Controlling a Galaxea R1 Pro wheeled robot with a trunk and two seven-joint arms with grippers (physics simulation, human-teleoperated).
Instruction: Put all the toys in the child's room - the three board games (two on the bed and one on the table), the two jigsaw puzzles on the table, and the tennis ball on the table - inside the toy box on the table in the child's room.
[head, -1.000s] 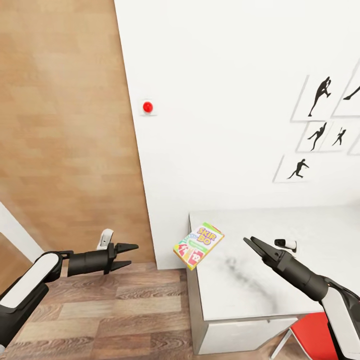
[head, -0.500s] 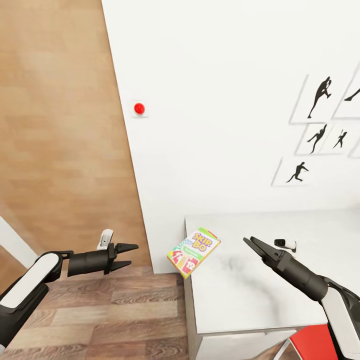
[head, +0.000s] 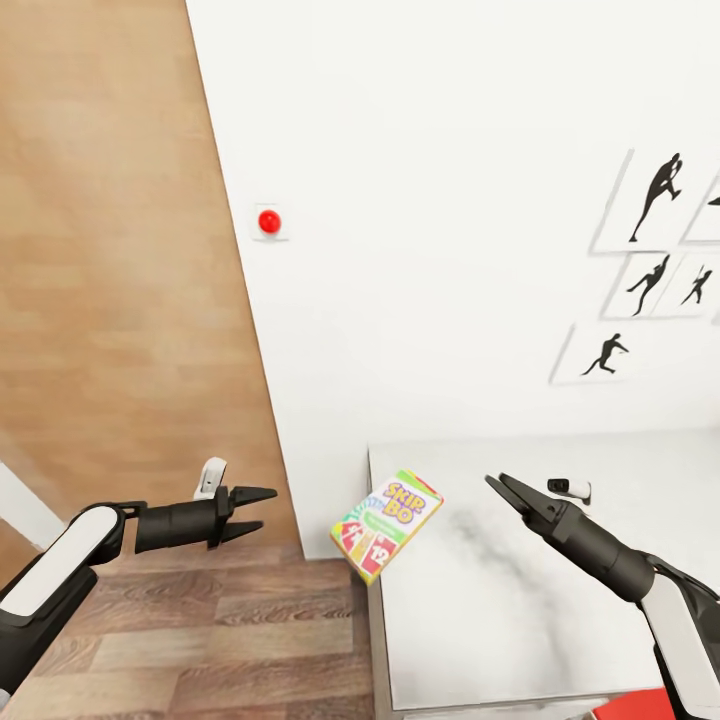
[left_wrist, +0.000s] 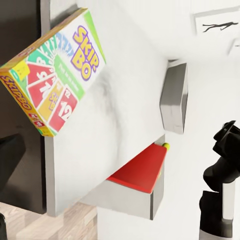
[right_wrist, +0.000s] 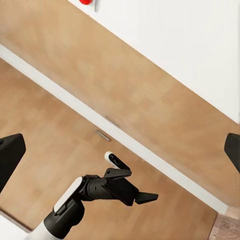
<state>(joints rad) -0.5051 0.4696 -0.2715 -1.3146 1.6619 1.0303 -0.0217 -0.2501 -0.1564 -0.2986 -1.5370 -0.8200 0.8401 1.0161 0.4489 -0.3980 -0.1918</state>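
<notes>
the skip bo box (head: 387, 511) overhangs the table (head: 520, 600) corner (both grippers, left (head: 262, 508) and right (head: 497, 487), spread and empty).

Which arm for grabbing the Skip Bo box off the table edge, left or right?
Probably left. The Skip Bo box overhangs the table corner on the left gripper side, and the left wrist view faces it directly. The right gripper is open over the tabletop, pointing toward the box side.

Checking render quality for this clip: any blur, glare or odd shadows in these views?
Head view: sharp, flat even light, faint dark smudge on the table beside the SKIP BO box. Left wrist view: box print crisp, white wall washed out. Right wrist view: clear; the left gripper casts no visible shadow.
</notes>
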